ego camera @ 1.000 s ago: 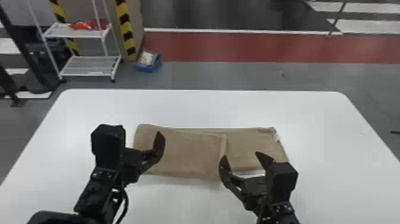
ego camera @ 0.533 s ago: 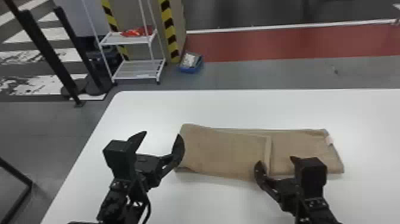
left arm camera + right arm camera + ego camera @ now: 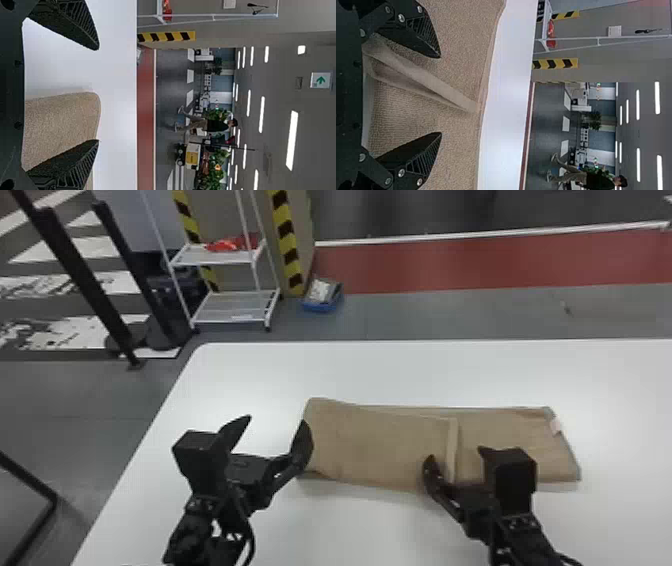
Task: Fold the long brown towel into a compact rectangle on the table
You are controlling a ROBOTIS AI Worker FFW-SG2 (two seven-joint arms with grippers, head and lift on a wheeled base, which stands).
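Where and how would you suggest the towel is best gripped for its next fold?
I'd grip the towel by the near corner of its right end, coming low from the robot's right with the right pincer: that end lies flat beyond the folded-over layer's hem, its short edge uncovered, so it should lift.

Brown towel [image 3: 380, 445] of matt, rough-textured woven cloth. White bench [image 3: 250, 375] with a smooth surface and a soft sheen. Black grippers with matt bodies, ridged fingers [image 3: 421, 158] and shiny metal screws [image 3: 401, 173].
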